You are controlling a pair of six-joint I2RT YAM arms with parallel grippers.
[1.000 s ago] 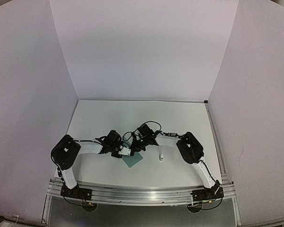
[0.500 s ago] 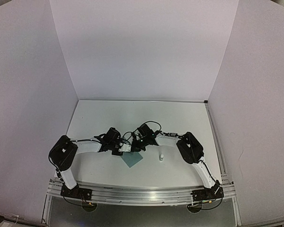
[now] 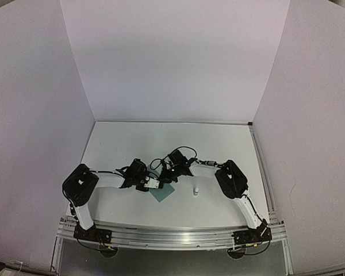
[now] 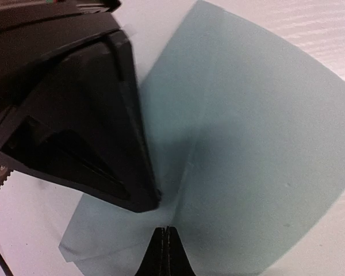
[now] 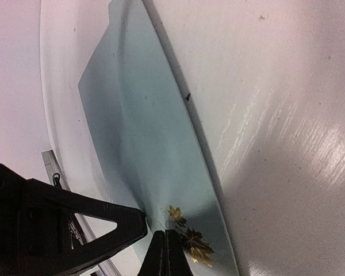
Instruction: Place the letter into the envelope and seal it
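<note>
Sealing stage, by judgement: the left gripper (image 3: 153,184), jaws fully closed, rests its tip on the flat teal paper envelope (image 3: 163,194). The envelope lies on the white table (image 3: 161,144) toward 6 o'clock from the table's centre. The right gripper (image 3: 168,178), likewise fully closed, meets the envelope from 2 o'clock. Whether either tip nips the paper or only presses it cannot be told. A small white bottle (image 3: 195,191) stands just beside the envelope at 3 o'clock. The tan bordered letter shows in no view and is presumably inside.

Good practice here is for one tip to pin the body while the other presses the flap, lightly, since the paper already bows.

Only the right wrist view shows a gold leaf sticker (image 5: 188,240) at its fingertips. The left wrist view shows creases converging there, and only the top view shows the bottle.
</note>
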